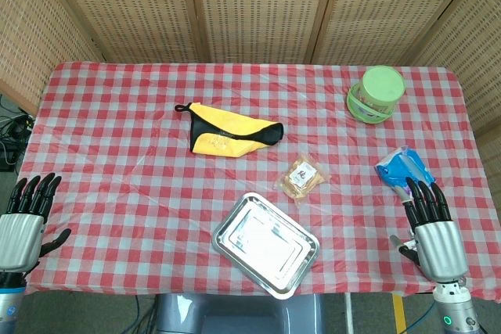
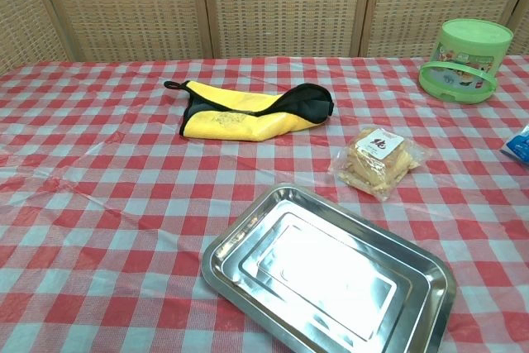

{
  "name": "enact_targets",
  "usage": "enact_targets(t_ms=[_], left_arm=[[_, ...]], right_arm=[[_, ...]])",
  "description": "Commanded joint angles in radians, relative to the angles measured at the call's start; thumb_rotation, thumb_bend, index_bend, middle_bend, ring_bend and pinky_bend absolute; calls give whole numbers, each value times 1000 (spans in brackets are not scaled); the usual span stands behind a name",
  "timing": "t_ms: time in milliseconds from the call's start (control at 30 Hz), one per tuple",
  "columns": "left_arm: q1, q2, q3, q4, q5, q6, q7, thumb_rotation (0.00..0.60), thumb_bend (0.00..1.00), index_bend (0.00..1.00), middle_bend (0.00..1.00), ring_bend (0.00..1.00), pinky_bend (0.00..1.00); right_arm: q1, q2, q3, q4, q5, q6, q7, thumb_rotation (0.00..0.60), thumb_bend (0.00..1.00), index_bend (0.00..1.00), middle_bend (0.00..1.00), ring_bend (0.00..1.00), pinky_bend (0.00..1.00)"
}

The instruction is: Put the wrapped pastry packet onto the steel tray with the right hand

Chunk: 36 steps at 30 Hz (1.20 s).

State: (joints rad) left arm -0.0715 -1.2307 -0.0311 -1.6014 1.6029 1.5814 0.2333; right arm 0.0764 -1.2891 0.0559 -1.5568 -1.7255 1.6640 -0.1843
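Right hand (image 1: pixel 433 228), fingers spread and empty, hovers well right of the pastry packet (image 1: pixel 300 178); steel tray (image 1: pixel 227 242) lies just beyond.

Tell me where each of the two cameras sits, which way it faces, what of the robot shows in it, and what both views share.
Head view: sits high, looks steeply down on the checkered table; the left hand and right hand show at the near corners, fingers apart, holding nothing.
Chest view: sits lower, looks forward across the table toward the wicker screen; no part of the robot shows.
Shared: steel tray, pastry packet, yellow cloth, green container, and the blue packet, cut off in the chest view.
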Motion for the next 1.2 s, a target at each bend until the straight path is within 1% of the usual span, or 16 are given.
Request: enact_targets(t_ms=[33,567,700,800,933,1033,1200], left_arm=[[1,2,0,-4,-1,2,1,600,164,0,0,0,0],[3,3,2,-7,9,9,-1,600,164,0,0,0,0],[2,6,1,-12,7,6,-4,600,164,0,0,0,0],[3,6,2,-11,10,9,-1,600,164,0,0,0,0],[3,5,5,-11,13,6,4,600,165,0,0,0,0],[1,2,4,-10,12,4,7,600,164,0,0,0,0],[-1,0,-2,-8,0,-1,8,600,164,0,0,0,0]], right_arm=[[0,1,-1,-2,0,-1,-2,600,86,0,0,0,0],[12,9,-17,-3,-9,-36,10,600,85,0,0,0,0],[26,11,-27,0,-15,-66,22,600,85,0,0,0,0],[42,18,-24,-9,-7,-96,31,600,85,0,0,0,0],[86,40,1,-49,11,-155,27,600,85,2,0,0,0],[144,59,39,-100,37,-228,8,600,85,40,0,0,0],[262,65,99,-155,126,-413,-69,600,85,53,0,0,0]])
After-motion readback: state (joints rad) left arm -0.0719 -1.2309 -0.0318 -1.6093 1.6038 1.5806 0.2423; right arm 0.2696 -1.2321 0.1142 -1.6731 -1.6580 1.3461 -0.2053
